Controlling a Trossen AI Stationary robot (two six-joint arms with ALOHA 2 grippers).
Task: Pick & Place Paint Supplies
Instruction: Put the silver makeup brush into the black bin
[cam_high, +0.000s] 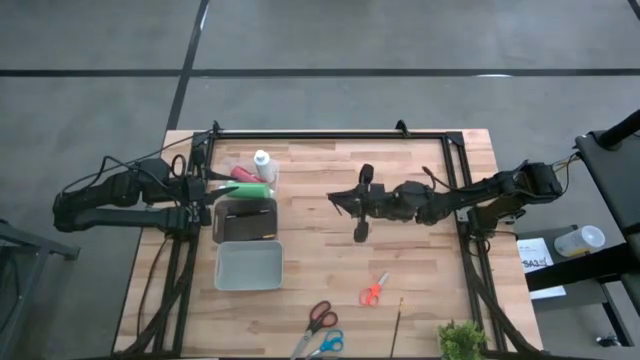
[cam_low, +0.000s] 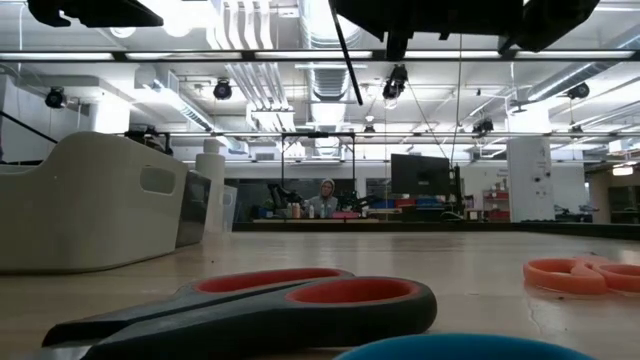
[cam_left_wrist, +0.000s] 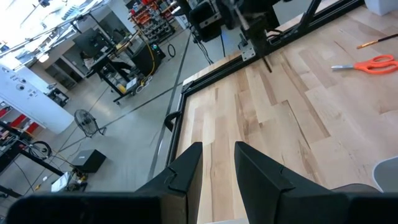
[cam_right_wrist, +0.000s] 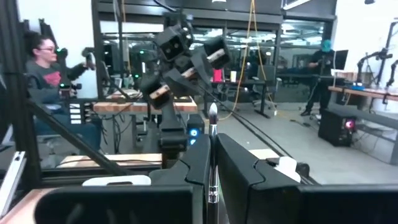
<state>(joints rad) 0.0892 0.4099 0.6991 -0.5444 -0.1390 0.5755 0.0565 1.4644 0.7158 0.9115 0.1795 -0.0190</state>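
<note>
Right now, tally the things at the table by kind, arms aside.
Paint bottles: 3, white, red, green
Brushes: 2, one lying, one in right gripper
Scissors: 3
Bins: 3
Plant: 1
Total: 12

We list: three bottles (cam_high: 256, 176) at table (cam_high: 330, 258) far-left edge, just behind black box (cam_high: 245, 219). Tray (cam_high: 249, 266) in front of box, touching. Small scissors (cam_high: 374, 290) right of tray. Two larger scissors (cam_high: 319, 332) at near edge; brush (cam_high: 399, 322) right of them; plant (cam_high: 461, 341) near-right corner.
</note>
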